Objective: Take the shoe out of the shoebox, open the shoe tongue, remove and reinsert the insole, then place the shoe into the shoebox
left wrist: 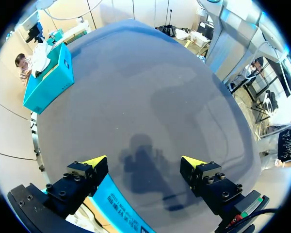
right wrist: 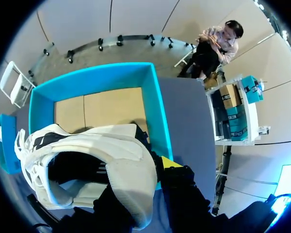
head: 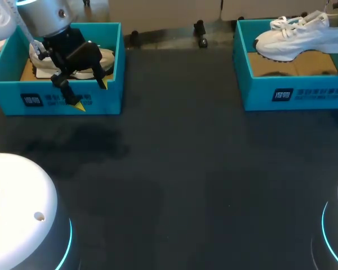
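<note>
The dark table (head: 180,169) takes up most of what I can see, bare across its near and middle stretch, with the two teal boxes pushed to the far corners where each arm can reach its own.

The right shoebox (head: 304,93) sits far right. Its cardboard floor is showing, because the white shoe (head: 293,39) is raised over it, tilted, with the toe pointing left and the heel up toward the right arm. From the right wrist view, the right gripper (right wrist: 150,170) seems to be pinching the heel collar, one finger inside the opening and the yellow-tipped one outside. That grip would leave the tongue and insole open to reach. I would judge that the shoe is being lowered back into the box.

The left shoebox (head: 11,95) sits far left, with a second shoe (head: 104,56) lying inside it.

The left gripper (head: 90,95) hangs over that box's near wall with its jaws spread wide and nothing between them. One yellow tip is over the box's edge and the other over bare table. It looks parked there, idle while the white shoe is put back into its own box.
</note>
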Controlling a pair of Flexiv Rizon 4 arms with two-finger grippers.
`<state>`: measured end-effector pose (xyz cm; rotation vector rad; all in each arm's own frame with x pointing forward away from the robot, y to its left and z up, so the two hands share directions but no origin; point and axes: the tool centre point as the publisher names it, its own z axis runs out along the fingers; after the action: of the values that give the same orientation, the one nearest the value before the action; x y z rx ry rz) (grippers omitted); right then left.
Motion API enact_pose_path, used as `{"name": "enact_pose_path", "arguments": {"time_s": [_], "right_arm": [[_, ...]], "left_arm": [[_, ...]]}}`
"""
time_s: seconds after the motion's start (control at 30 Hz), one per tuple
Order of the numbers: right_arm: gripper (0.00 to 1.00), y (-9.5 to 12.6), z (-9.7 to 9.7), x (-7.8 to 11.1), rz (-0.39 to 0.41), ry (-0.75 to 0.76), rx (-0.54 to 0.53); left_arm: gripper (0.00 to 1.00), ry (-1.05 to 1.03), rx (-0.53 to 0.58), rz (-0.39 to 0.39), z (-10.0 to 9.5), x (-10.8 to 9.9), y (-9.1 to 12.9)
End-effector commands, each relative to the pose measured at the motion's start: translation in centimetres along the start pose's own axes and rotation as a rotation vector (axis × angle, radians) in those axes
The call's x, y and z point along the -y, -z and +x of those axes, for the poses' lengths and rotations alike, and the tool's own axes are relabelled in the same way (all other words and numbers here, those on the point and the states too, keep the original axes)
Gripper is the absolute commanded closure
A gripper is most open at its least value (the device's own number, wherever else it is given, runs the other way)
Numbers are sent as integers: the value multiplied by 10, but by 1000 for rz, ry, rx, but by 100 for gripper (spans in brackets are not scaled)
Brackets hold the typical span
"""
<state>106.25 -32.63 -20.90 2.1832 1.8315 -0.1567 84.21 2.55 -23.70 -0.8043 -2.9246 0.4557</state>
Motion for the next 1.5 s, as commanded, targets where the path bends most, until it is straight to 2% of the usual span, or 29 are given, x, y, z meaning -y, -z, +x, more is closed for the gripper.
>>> {"name": "enact_pose_path", "arguments": {"time_s": [0.03,0.07,0.3,0.33,0.73,0.93,1.5], "right_arm": [[100,-3,0,-1,-9,-4,-14],[100,-6,1,-3,-16,-4,-33],[100,-23,2,-12,-11,-21,14],[100,-24,2,-12,-6,-25,44],[100,-38,11,-21,-25,-15,53],[100,-44,8,-15,-3,-26,73],[100,-59,3,23,15,-61,14]], "left_arm": [[0,0,0,-2,1,0,0],[0,0,0,-2,1,0,0],[0,0,0,-2,1,0,0],[0,0,0,-2,1,0,0],[0,0,0,-2,1,0,0],[0,0,0,-2,1,0,0],[0,0,0,-2,1,0,0]]}}
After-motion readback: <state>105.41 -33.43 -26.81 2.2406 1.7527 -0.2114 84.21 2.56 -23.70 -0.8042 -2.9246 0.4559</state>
